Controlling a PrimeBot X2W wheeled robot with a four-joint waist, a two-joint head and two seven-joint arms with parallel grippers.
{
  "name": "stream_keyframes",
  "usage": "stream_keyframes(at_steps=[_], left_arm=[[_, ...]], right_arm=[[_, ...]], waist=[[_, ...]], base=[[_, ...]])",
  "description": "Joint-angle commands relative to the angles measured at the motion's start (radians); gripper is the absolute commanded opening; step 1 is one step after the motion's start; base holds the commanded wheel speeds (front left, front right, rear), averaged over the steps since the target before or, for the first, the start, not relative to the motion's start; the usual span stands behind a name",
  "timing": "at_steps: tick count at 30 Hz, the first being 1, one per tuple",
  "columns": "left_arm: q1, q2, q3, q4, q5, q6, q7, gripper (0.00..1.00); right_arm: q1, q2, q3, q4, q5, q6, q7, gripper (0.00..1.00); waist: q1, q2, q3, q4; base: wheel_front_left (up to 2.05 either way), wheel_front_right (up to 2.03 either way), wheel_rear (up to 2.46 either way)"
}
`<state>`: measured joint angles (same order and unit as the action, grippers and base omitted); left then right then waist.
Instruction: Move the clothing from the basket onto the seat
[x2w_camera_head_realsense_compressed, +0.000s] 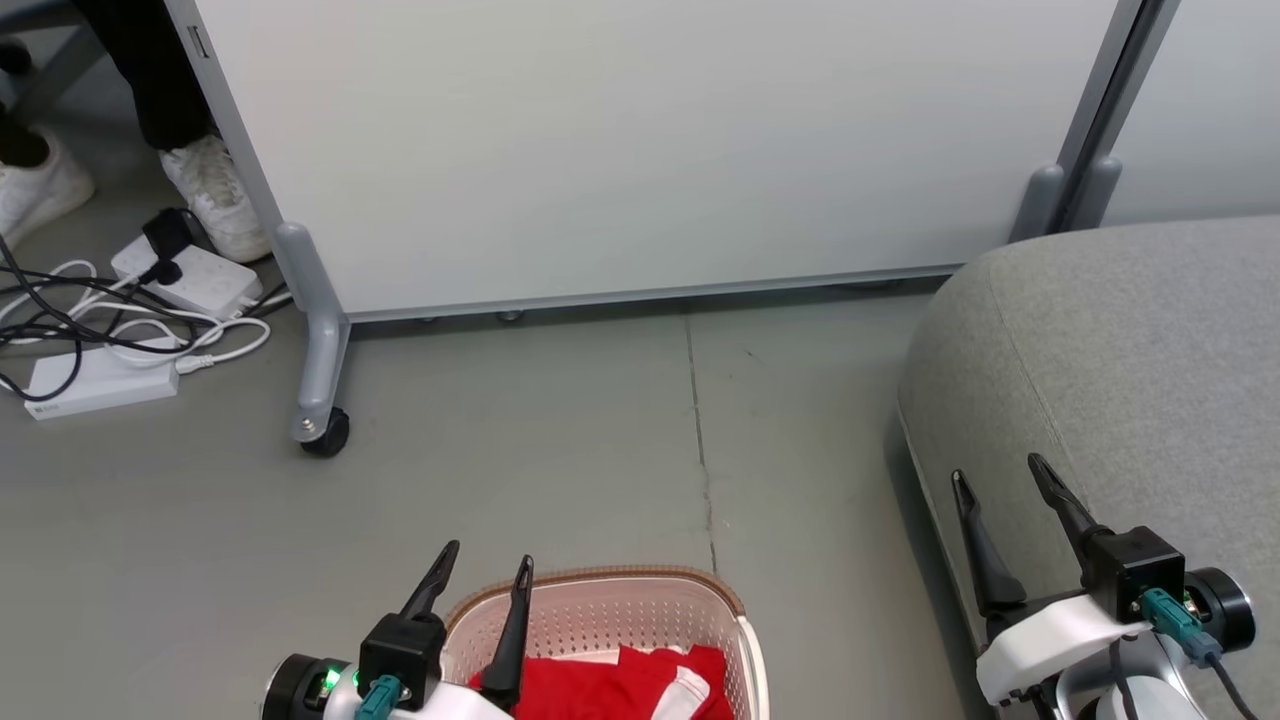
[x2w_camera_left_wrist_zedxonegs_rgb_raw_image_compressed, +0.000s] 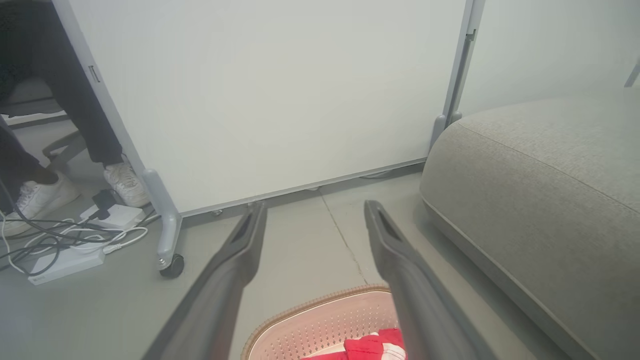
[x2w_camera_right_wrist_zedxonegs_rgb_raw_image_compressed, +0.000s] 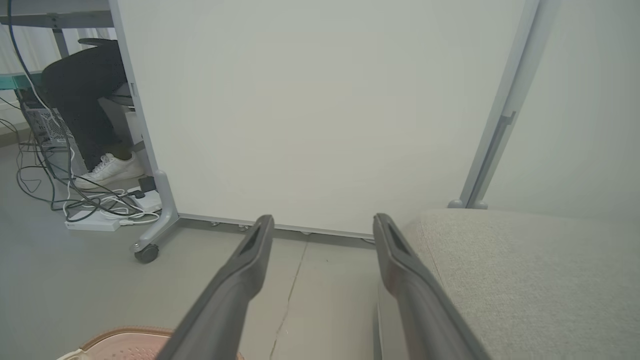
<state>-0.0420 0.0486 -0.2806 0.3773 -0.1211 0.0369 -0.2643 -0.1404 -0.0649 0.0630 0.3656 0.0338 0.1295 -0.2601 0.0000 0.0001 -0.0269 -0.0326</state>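
Your clothing (x2w_camera_head_realsense_compressed: 610, 685) lies red and bunched, with a white panel showing, low in the basket (x2w_camera_head_realsense_compressed: 600, 578), clear of its far rim. The basket stands on the floor (x2w_camera_head_realsense_compressed: 560, 450), and the grey seat (x2w_camera_head_realsense_compressed: 1130, 350) stands apart from it on your right, with bare floor between them.

Your left claw (x2w_camera_head_realsense_compressed: 488, 553) hangs over the basket's left rim, fingers parted and holding nothing. Your right claw (x2w_camera_head_realsense_compressed: 997, 467) sits over the seat's near left edge, also parted and empty.

By my reading no garment is on the seat, so you are at the first pick. The next move calls for tipping the left claw down into the basket, closing on a thick fold, and lifting above the rim before swinging right. Keep clear of the partition (x2w_camera_head_realsense_compressed: 640, 150) beyond.
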Motion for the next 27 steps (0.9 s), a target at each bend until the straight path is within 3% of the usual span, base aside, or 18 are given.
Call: stream_keyframes(at_steps=[1,6,16,22,25,27], left_arm=[[-0.024,0.003,-0.004,0.011,0.002,-0.012,0.0,1.0],[-0.062,0.003,-0.002,0.044,-0.009,-0.026,0.0,1.0],[-0.245,0.029,0.009,0.192,0.07,-0.072,0.0,1.0],[-0.367,0.059,-0.026,0.358,0.123,-0.09,0.0,1.0],[-0.485,0.075,-0.085,0.538,0.18,-0.107,0.0,1.0],[-0.516,0.079,-0.1,0.583,0.196,-0.111,0.006,1.0]], right_arm=[[-0.007,-0.001,-0.003,0.007,-0.005,0.002,-0.005,1.0],[-0.014,-0.01,-0.014,0.009,-0.011,0.002,-0.005,1.0],[-0.097,0.006,-0.041,-0.065,-0.014,0.002,-0.005,1.0],[-0.142,0.013,-0.035,-0.095,-0.015,0.002,-0.005,1.0],[-0.162,0.014,-0.025,-0.115,-0.012,0.002,-0.005,1.0],[-0.17,0.014,-0.021,-0.118,-0.005,0.002,-0.005,1.0]], waist=[[0.0,-0.0001,0.02,-0.011],[0.0,-0.0001,0.102,-0.035],[0.0,-0.0001,0.397,-0.081],[0.0,-0.0001,0.534,-0.107],[0.0,-0.0001,0.617,-0.122],[0.0,-0.0001,0.638,-0.127]], base=[[0.0,0.0,0.0],[0.0,0.0,0.0],[0.0,0.0,0.0],[0.0,0.0,0.0],[0.0,0.0,0.0],[0.0,0.0,0.0]])
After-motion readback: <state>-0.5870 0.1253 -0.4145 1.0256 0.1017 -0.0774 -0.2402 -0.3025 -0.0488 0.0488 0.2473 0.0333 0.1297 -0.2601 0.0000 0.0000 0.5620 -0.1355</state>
